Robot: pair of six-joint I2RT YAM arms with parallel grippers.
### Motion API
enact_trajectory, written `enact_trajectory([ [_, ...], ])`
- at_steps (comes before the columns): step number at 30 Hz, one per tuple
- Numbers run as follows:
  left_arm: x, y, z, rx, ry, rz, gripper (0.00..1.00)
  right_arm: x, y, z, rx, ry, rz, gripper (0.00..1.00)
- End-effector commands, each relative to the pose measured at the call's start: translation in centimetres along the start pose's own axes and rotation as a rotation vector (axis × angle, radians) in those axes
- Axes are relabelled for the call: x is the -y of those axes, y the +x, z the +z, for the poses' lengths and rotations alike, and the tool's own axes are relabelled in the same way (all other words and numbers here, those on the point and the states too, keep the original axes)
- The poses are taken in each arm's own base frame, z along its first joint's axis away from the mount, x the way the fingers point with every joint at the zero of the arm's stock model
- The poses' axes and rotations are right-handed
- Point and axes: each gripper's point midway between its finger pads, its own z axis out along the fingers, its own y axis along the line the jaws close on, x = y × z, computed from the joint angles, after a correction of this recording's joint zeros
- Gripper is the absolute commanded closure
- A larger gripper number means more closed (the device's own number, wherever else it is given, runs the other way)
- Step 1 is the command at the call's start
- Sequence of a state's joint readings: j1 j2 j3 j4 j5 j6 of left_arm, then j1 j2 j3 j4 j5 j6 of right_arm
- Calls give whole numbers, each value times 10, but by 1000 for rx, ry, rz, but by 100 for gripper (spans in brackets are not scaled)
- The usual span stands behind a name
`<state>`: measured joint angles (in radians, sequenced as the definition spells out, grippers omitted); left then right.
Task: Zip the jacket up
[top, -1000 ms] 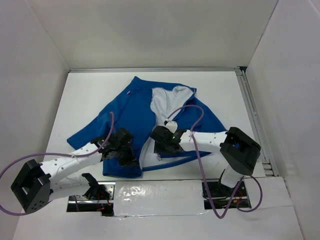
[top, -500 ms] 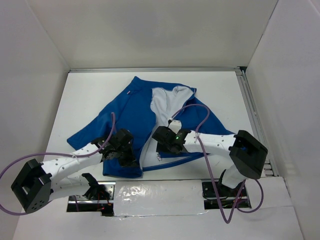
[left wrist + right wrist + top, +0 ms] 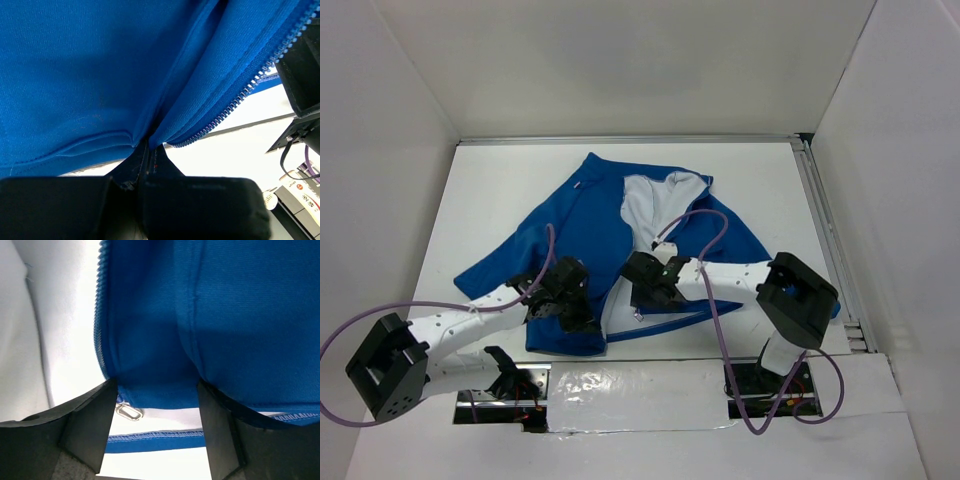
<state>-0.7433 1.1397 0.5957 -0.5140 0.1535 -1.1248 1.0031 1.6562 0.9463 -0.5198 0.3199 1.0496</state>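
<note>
The blue jacket [image 3: 585, 235] lies open on the white table, its white lining [image 3: 645, 205] showing. My left gripper [image 3: 578, 318] is shut on the jacket's left front panel [image 3: 100, 75] at the hem, beside the zipper teeth [image 3: 250, 85]. My right gripper [image 3: 638, 295] is open over the right front edge. Its fingers [image 3: 90, 420] straddle blue fabric [image 3: 155, 340] near the hem. A small metal zipper pull [image 3: 128, 412] lies by its left finger, not gripped.
White walls enclose the table on three sides. A metal rail [image 3: 825, 240] runs along the right edge. The arm bases and purple cables [image 3: 720, 330] sit at the near edge, next to a shiny taped strip [image 3: 620, 385].
The right arm's elbow swung out to the right and has come back. The right gripper has shifted slightly along the jacket edge. The left gripper has kept its hold.
</note>
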Motion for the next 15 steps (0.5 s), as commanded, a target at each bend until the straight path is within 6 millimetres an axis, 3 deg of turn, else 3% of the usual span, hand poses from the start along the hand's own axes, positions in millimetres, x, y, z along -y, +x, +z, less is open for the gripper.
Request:
enact_trajectory([
  [1, 2, 0, 3, -3, 8, 26, 100, -13, -2, 10, -3, -25, 12, 27],
  [8, 1, 2, 4, -9, 9, 26, 100, -17, 1, 13, -15, -44, 28, 25],
  [15, -4, 0, 6, 2, -6, 14, 100, 11, 6, 28, -8, 138, 36, 34],
])
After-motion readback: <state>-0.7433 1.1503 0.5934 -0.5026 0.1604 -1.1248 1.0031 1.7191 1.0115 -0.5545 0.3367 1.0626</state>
